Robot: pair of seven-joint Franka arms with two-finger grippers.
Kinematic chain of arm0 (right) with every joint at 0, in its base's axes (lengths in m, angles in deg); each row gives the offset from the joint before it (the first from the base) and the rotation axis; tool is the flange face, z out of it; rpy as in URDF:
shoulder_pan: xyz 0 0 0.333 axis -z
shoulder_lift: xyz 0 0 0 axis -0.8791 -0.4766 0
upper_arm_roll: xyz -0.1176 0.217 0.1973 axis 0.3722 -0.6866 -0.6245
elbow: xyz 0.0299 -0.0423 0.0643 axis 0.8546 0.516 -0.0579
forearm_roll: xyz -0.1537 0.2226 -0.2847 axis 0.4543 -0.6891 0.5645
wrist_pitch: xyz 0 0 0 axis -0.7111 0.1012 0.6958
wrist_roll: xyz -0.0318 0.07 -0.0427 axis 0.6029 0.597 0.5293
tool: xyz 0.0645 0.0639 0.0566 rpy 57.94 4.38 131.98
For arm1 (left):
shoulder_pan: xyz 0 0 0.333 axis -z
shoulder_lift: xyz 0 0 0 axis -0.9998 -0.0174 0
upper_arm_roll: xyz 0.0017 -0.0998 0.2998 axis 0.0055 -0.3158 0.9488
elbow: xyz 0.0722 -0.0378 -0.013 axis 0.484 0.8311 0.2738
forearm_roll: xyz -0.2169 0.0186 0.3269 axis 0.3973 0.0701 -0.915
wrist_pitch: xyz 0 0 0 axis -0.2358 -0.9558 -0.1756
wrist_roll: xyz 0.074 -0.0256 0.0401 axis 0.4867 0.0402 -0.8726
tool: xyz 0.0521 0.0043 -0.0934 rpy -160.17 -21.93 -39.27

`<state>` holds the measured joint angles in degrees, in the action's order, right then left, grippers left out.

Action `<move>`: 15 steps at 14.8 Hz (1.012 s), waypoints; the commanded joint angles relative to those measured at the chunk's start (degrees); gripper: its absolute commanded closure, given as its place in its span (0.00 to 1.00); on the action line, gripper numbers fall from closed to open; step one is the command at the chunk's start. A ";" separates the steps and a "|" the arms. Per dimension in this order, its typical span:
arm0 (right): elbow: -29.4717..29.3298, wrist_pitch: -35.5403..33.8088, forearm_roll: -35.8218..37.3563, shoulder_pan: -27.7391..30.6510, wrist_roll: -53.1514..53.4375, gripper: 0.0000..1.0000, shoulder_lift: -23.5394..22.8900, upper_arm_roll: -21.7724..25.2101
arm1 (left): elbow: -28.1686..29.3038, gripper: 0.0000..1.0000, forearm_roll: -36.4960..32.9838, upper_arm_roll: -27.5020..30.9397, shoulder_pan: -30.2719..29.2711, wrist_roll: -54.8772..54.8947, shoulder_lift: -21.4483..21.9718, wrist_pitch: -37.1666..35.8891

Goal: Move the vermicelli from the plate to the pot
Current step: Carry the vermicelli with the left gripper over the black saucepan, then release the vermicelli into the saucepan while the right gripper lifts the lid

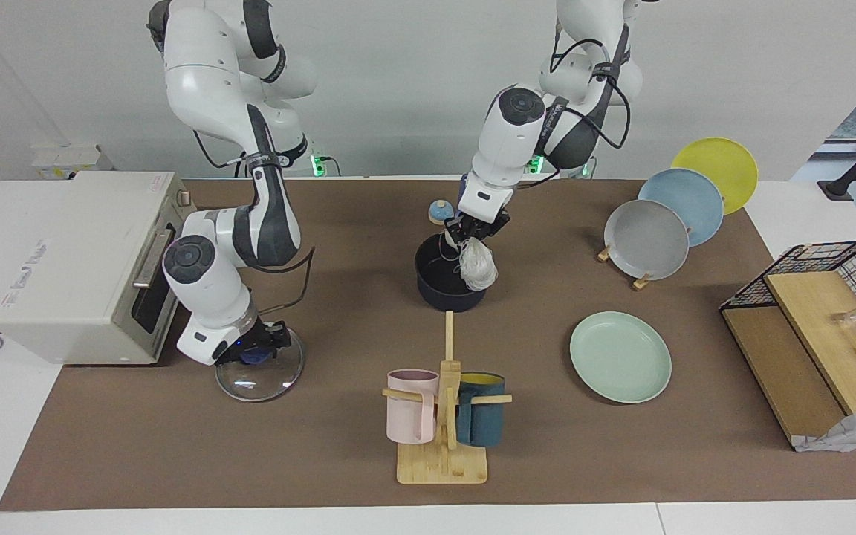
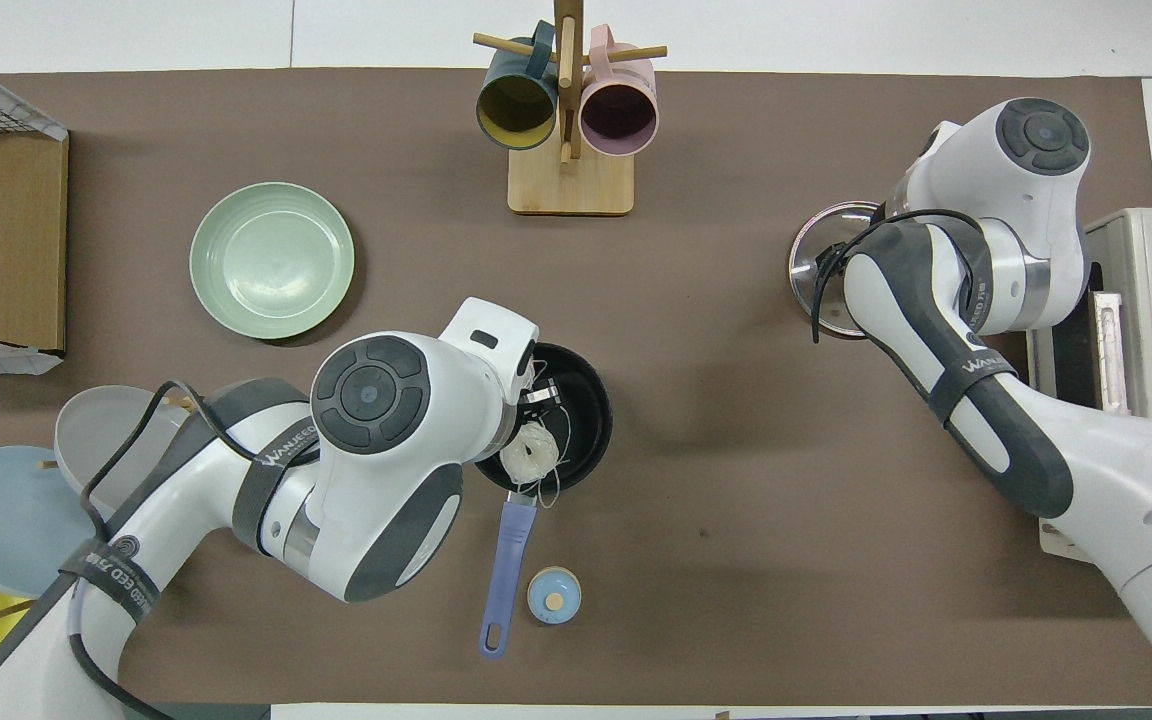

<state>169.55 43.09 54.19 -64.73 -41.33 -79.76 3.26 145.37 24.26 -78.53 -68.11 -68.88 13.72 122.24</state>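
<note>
Whitish vermicelli [image 1: 478, 273] hangs as one small bundle from the left gripper [image 1: 468, 236], over the pot [image 1: 449, 293]. The gripper's fingers are closed on the top of the bundle, and thin loose strands fall from it down into the pot's mouth. In the overhead view the bundle [image 2: 528, 451] shows above the black inside of the pot [image 2: 581, 415], at the side where the blue handle [image 2: 502, 577] starts. Whether the bundle touches the pot's rim or bottom, I cannot tell.

The pot stands near the middle of the table, its handle pointing toward the robots. A small blue bell [image 1: 440, 212] stands beside the handle, nearer to the robots than the pot's bowl. The mint-green plate [image 1: 620, 357] lies toward the left arm's end of the table, farther from the robots than the pot, and nothing lies on it.

The right gripper [image 1: 252, 352] is down on the blue knob of a glass lid [image 1: 253, 374] that lies on the table in front of the oven [image 1: 64, 260]. Its fingers are around the knob; I cannot tell how tightly they hold it.

A mug rack [image 1: 443, 438] with a pink mug [image 1: 409, 406] and a teal mug [image 1: 481, 419] stands farther from the robots than the pot.
</note>
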 commanded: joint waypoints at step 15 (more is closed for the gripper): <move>-3.67 -10.50 -4.10 0.12 -1.16 0.42 5.64 -3.75 | 5.93 0.01 -2.82 1.29 3.63 -2.47 -3.12 10.19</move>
<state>166.91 35.74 51.89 -64.93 -41.35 -76.28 0.79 150.77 23.17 -78.33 -65.81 -70.71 10.10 131.91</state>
